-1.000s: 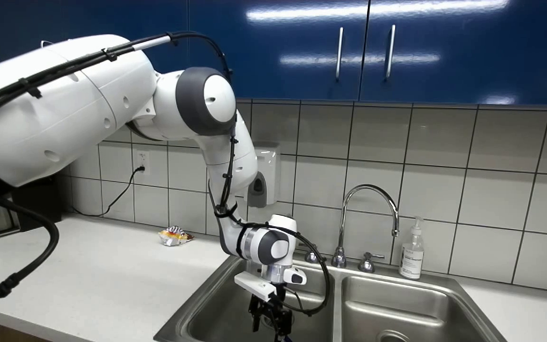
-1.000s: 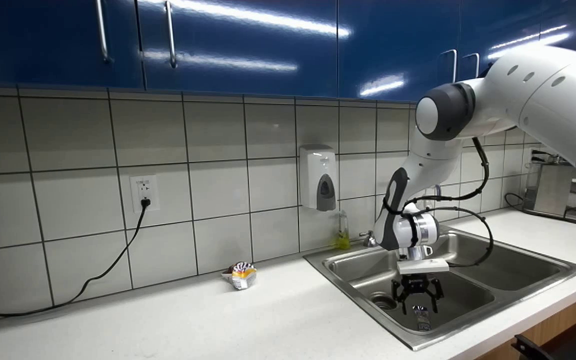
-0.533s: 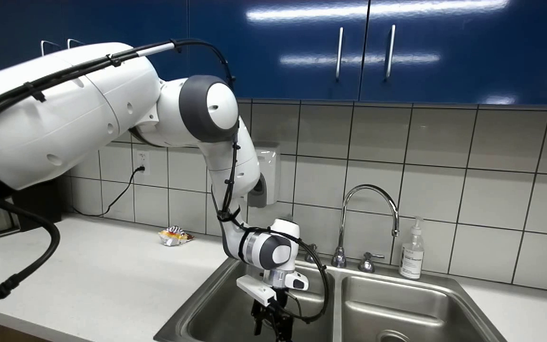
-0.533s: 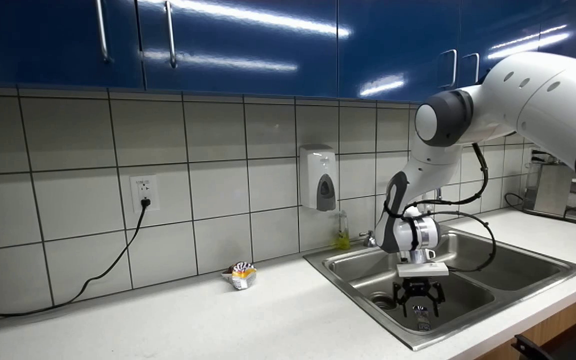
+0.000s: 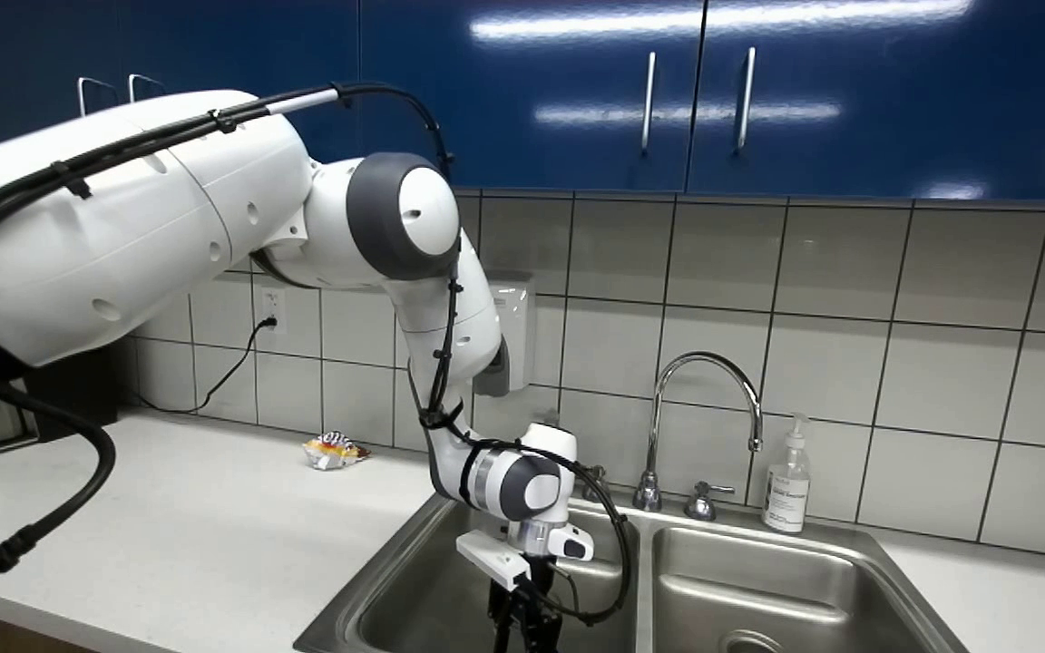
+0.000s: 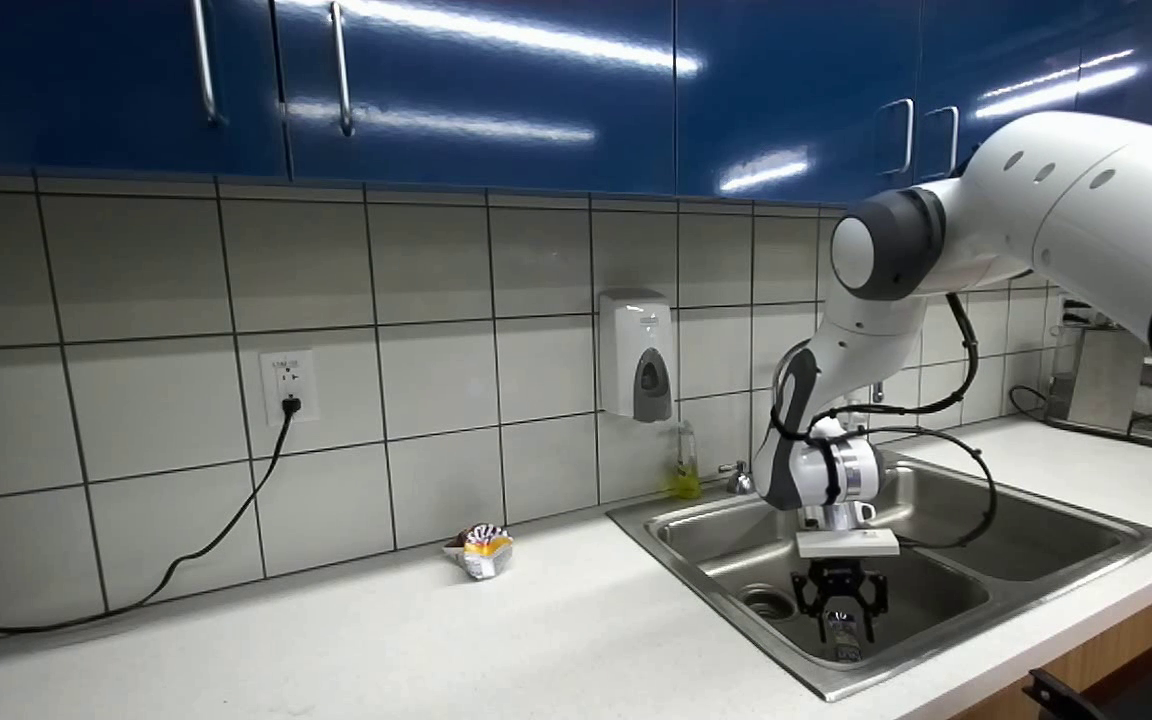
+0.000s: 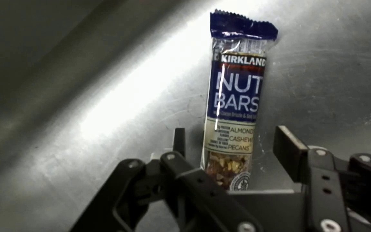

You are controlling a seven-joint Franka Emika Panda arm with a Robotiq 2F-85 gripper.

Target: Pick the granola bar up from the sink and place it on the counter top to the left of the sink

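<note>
Step looks pre-grasp: fingers spread, one either side of granola bar, no contact visible; bar lies flat in sink. Next likely needs slight descent, centred squeeze, then lift toward tabletop left of sink.

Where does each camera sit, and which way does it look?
An exterior view: standing apart, facing the tiled wall at a slant, over the sink; the arm enters from picture left.
An exterior view: standing apart, facing the tiled wall at the opposite slant, over the counter top; the arm enters from picture right.
Wrist view: at the arm's end, looking down at the granola bar in the sink; only the arm's open gripper shows.
Both exterior views share the sink, arm and crumpled packet.
</note>
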